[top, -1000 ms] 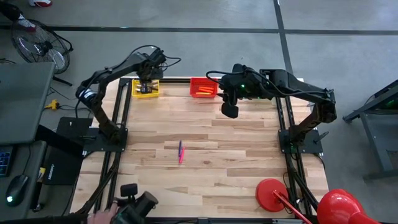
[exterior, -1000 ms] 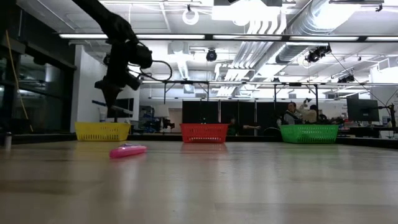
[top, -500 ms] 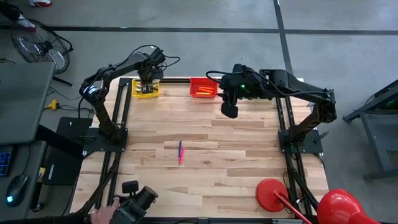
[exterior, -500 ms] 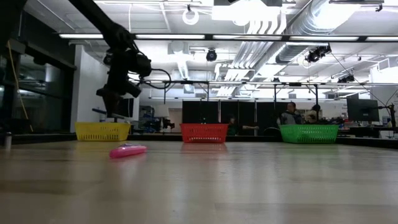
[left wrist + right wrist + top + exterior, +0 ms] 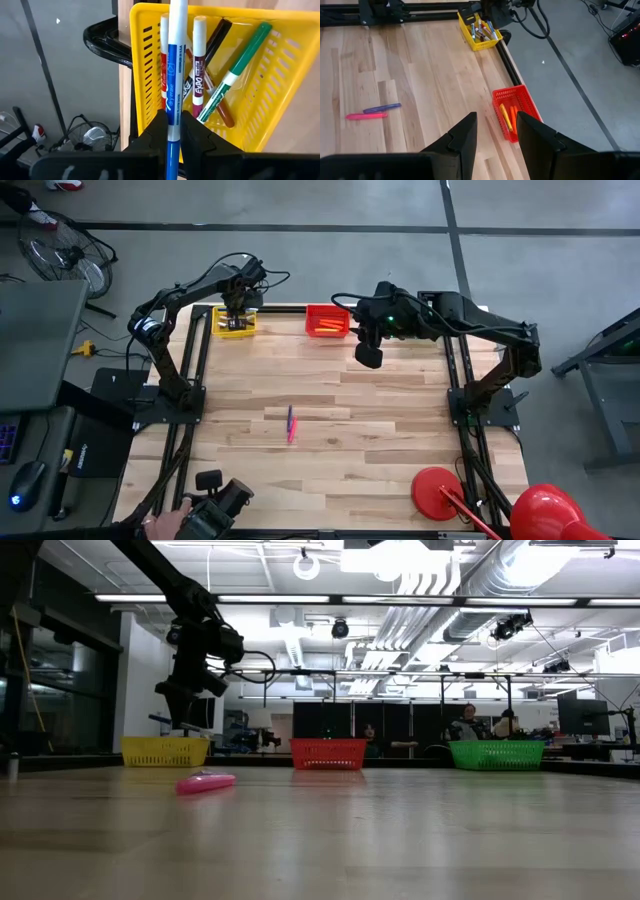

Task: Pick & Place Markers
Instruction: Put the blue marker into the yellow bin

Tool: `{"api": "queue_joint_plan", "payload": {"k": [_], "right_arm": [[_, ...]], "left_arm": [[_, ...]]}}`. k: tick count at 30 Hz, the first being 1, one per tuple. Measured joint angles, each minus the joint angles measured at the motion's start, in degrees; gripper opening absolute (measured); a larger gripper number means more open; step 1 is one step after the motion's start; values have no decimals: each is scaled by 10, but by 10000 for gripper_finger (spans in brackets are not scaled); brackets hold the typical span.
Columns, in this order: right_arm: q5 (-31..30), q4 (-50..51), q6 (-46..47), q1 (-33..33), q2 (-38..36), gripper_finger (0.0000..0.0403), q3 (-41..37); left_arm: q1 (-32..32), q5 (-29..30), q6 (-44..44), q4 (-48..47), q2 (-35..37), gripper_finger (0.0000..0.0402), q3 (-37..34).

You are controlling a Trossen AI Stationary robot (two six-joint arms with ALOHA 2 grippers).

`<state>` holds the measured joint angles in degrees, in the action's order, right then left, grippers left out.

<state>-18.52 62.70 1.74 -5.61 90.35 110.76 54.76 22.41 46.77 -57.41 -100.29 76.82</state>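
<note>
My left gripper [image 5: 172, 132] hovers over the yellow basket [image 5: 233, 323] at the table's far left corner, shut on a blue-and-white marker [image 5: 173, 75]. Several markers lie in that basket: green [image 5: 235, 75], maroon [image 5: 198, 65], black and red. A pink marker [image 5: 291, 432] and a purple marker [image 5: 290, 417] lie flat mid-table. The red basket [image 5: 326, 322] holds orange markers. My right gripper [image 5: 496, 122] hangs open, high above the table beside the red basket. My left gripper pinches the blue-and-white marker's barrel [image 5: 172, 125] between its two fingers, toward the end nearest the wrist. The fingers slant steeply down from above. The marker runs along the fingers and sticks out past them, lifted clear over the yellow basket's rim [image 5: 150, 10].
A green basket [image 5: 496, 754] stands at the far right, under my right arm in the high view. Red round objects [image 5: 437, 490] sit at the near right corner. A person's hand with a dark device [image 5: 215, 505] is at the near left edge. Bare wood surrounds the two loose markers.
My left gripper has sunk a little toward the yellow basket with the marker still in its hold, then kept still.
</note>
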Motion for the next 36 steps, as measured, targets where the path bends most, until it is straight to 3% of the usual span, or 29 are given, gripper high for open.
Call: {"api": "queue_joint_plan", "payload": {"k": [15, 21, 30, 36], "right_arm": [[0, 0, 0, 0, 0, 126, 0], [0, 0, -1, 0, 0, 126, 0], [0, 0, 23, 0, 0, 126, 0], [-2, 0, 22, 0, 0, 126, 0]], "left_arm": [[19, 39, -24, 81, 0, 19, 1], [19, 19, 77, 107, 0, 19, 11], [40, 2, 108, 151, -2, 19, 11], [48, 11, 234, 195, -8, 17, 12]]}}
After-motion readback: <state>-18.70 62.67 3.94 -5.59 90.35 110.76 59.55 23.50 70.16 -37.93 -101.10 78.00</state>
